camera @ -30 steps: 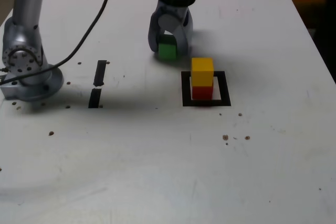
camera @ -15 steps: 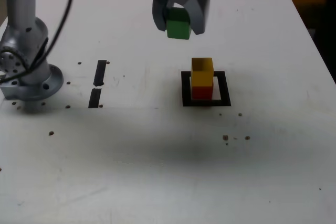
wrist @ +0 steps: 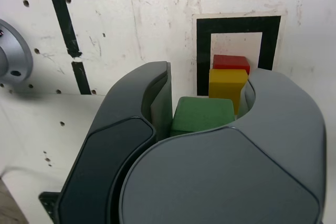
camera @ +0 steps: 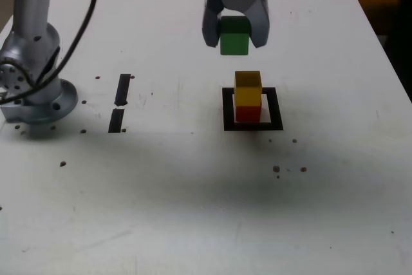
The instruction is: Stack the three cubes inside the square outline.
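As the green cube (camera: pixel 234 35) rises clear of the table (camera: pixel 174 210), apparently gripped by the claw (camera: pixel 235 29), only the final stacking remains.

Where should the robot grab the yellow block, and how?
Probably by two opposite upright sides of the yellow block, with the hand coming from above, once it is free of the green block. Its sides look flat, and the red block sits underneath.

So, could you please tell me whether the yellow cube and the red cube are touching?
Touching: the exterior view shows the yellow cube sitting directly on the red cube.
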Motion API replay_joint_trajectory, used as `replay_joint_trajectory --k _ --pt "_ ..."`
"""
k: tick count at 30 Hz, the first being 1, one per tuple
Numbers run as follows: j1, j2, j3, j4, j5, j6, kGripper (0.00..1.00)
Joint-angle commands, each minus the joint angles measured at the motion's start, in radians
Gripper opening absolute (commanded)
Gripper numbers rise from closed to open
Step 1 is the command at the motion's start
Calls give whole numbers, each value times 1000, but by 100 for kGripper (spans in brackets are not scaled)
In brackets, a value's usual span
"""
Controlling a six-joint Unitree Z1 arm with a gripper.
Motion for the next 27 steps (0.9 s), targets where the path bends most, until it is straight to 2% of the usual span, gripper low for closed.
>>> replay_joint_trajectory --k 1,5,14,27 --pt "-6 -2 1 5 10 -21 19" --pt "-20 12 -1 -12 20 -69 19" --pt "-28 43 -5 -39 -18 -70 19" --pt "-31 96 -4 -56 -28 -55 19"
